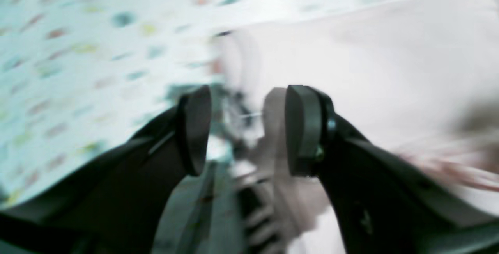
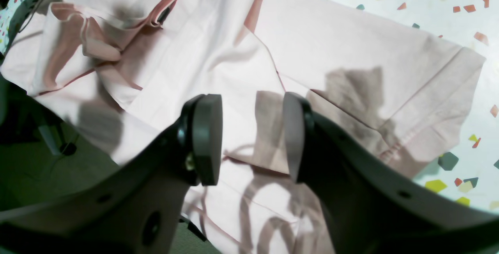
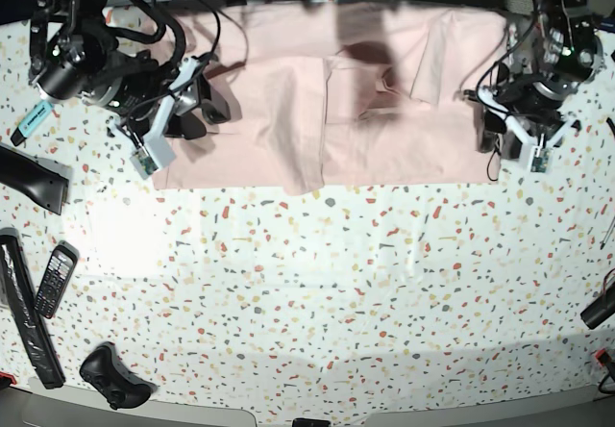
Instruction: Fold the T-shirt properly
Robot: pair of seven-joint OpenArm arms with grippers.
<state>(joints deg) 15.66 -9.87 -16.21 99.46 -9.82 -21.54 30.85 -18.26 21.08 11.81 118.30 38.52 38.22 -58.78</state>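
Observation:
The pale pink T-shirt (image 3: 336, 110) lies spread across the far part of the table, plain side up, with folds and rumples near its middle; no lettering shows. My right gripper (image 3: 207, 114) is open at the shirt's left end. In the right wrist view it (image 2: 249, 141) hovers over the cloth with nothing between the jaws, and a sleeve (image 2: 390, 90) lies to the right. My left gripper (image 3: 488, 137) is at the shirt's right edge. In the blurred left wrist view it (image 1: 247, 129) is open, with the shirt (image 1: 370, 70) to its right.
The speckled table (image 3: 317, 283) stretches toward the front. At its left edge lie a teal marker (image 3: 34, 119), a black bar (image 3: 34, 179), a phone (image 3: 55, 278) and a game controller (image 3: 113, 377). A dark object (image 3: 598, 307) sits at the right edge.

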